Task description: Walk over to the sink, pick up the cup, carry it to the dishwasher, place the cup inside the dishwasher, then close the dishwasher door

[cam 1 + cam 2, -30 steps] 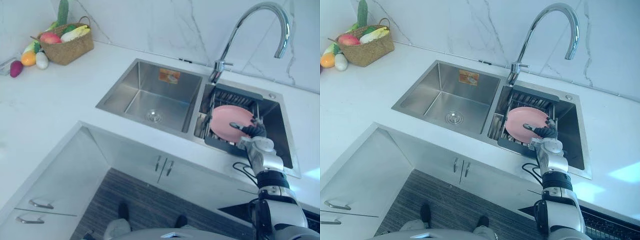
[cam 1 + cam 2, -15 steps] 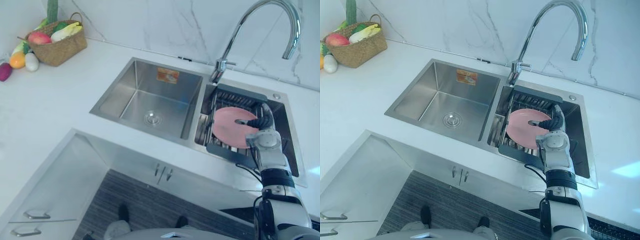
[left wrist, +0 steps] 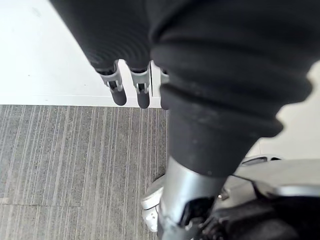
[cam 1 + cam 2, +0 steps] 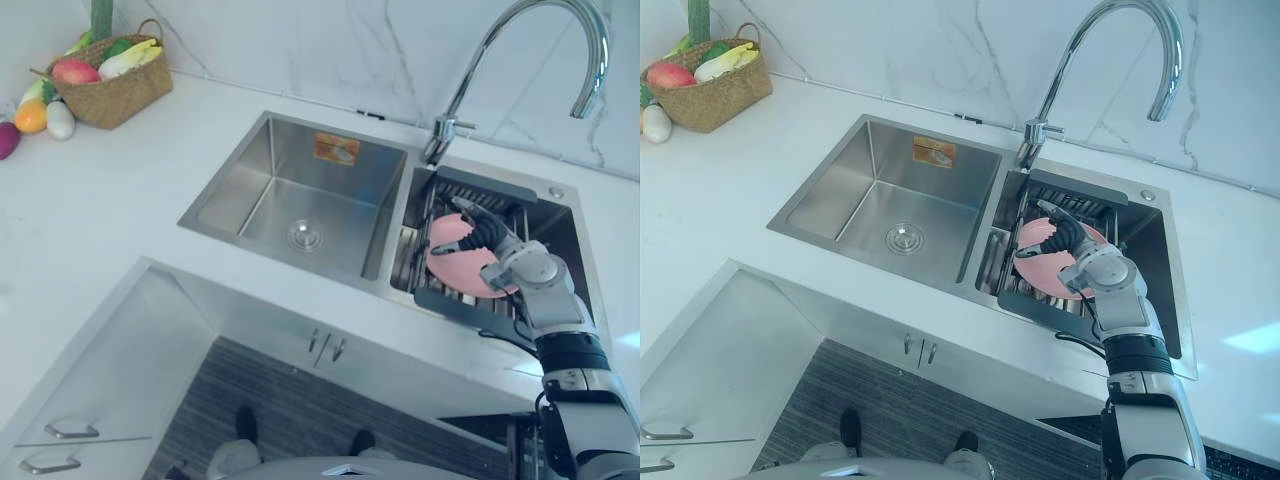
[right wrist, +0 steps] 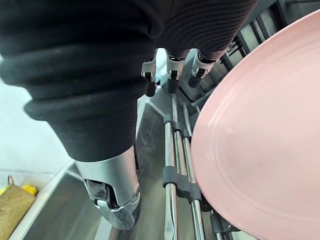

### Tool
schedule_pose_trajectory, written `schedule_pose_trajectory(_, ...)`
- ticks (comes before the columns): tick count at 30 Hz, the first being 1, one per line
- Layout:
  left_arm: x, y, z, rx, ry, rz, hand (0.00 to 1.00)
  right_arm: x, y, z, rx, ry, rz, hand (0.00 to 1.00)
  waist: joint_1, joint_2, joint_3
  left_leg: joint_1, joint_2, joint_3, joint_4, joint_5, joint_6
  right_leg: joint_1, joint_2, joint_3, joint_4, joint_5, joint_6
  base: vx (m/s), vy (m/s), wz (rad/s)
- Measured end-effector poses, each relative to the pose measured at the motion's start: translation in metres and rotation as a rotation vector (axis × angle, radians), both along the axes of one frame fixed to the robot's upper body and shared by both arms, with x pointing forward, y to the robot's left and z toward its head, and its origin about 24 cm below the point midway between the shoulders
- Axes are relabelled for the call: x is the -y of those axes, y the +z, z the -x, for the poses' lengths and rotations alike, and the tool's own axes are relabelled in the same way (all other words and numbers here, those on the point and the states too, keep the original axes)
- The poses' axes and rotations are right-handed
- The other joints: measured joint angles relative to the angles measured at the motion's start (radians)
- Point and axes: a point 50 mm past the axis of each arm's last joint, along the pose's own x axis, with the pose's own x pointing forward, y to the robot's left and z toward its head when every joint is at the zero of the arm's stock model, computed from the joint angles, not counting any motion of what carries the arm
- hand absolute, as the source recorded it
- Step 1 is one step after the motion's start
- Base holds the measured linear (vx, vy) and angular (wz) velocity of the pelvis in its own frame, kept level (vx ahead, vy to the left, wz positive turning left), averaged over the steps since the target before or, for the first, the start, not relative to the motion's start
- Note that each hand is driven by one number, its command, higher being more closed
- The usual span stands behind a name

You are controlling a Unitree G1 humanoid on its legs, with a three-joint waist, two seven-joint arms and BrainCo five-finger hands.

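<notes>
**Right hand swung in over plate in sink rack**

Since the frame half a second back, the right hand (image 4: pixel 483 234) has moved from the plate's far right edge to a position over its upper part, nearer the faucet (image 4: pixel 520 40). The rest of the scene holds its place.

The object at the hand is a pink plate (image 4: pixel 455 272). It sits tilted in the dark dish rack (image 4: pixel 465 308), which takes up part of the right basin of the double sink (image 4: pixel 240 190). The left basin shows its drain and an orange label on its back wall.

In the right wrist view the fingers (image 5: pixel 172 70) reach out nearly straight and slightly spread. Their dark tips are near the rack's metal rods (image 5: pixel 172 150), and the plate's face lies close alongside. They are not curled around the plate or anything else. From the head views I cannot tell whether the fingertips touch the plate or hang just above it.

The left hand (image 3: pixel 127 82) hangs low with its fingers straight and relaxed, holding nothing. It is above the striped floor (image 3: pixel 75 160), next to a white cabinet front.

A woven basket (image 4: pixel 115 90) of fruit and vegetables stands at the far left corner of the white surface (image 4: pixel 90 210), well apart from the sink.
</notes>
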Motion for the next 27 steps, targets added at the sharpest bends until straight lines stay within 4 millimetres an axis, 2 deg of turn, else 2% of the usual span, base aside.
schedule_pose_trajectory(5, -0.001, 0.0, 0.0, 0.001, 0.0, 0.002, 0.0, 0.005, 0.001, 0.008, -0.026, 0.02, 0.073, 0.0, -0.002, -0.002, 0.0, 0.001, 0.0, 0.0, 0.0, 0.002, 0.002, 0.0, 0.0, -0.001, 0.004, 0.002, 0.004, 0.04, -0.005, 0.01)
schedule_pose_trajectory(9, -0.002, 0.0, 0.002, -0.005, 0.0, -0.001, 0.0, 0.004, -0.005, 0.015, -0.039, 0.03, 0.088, 0.0, -0.022, -0.007, 0.002, 0.004, 0.0, 0.002, 0.0, 0.001, 0.002, -0.001, 0.0, 0.005, 0.005, 0.002, 0.004, 0.04, -0.008, -0.05)
schedule_pose_trajectory(14, -0.004, 0.001, 0.003, -0.008, -0.002, 0.002, 0.0, 0.004, -0.012, 0.026, -0.058, 0.029, 0.134, 0.0, -0.033, -0.015, 0.003, 0.009, 0.003, 0.021, 0.0, 0.001, 0.002, -0.011, 0.0, 0.021, 0.011, 0.002, 0.003, -0.01, -0.002, -0.08)
schedule_pose_trajectory(17, -0.004, 0.001, 0.003, -0.009, -0.003, 0.003, 0.0, 0.006, -0.014, 0.032, -0.062, 0.027, 0.136, 0.0, -0.034, -0.015, 0.003, 0.012, 0.003, 0.03, 0.0, 0.001, 0.002, -0.016, 0.0, 0.032, 0.013, 0.004, 0.001, -0.04, 0.004, -0.12)
schedule_pose_trajectory(21, -0.005, 0.001, 0.004, -0.013, -0.003, 0.002, 0.0, 0.017, -0.019, 0.045, -0.07, -0.02, 0.129, 0.0, -0.042, -0.016, 0.002, 0.011, 0.004, 0.032, 0.0, -0.001, 0.002, -0.022, 0.001, 0.035, 0.014, 0.002, -0.001, -0.06, 0.003, -0.02)
schedule_pose_trajectory(27, -0.007, 0.001, 0.005, -0.019, -0.004, -0.002, 0.0, 0.013, -0.023, 0.055, -0.049, -0.038, 0.136, 0.0, -0.055, -0.018, -0.002, 0.0, 0.005, 0.048, 0.0, -0.003, -0.001, -0.037, 0.001, 0.045, 0.011, 0.008, -0.006, -0.02, 0.004, -0.06)
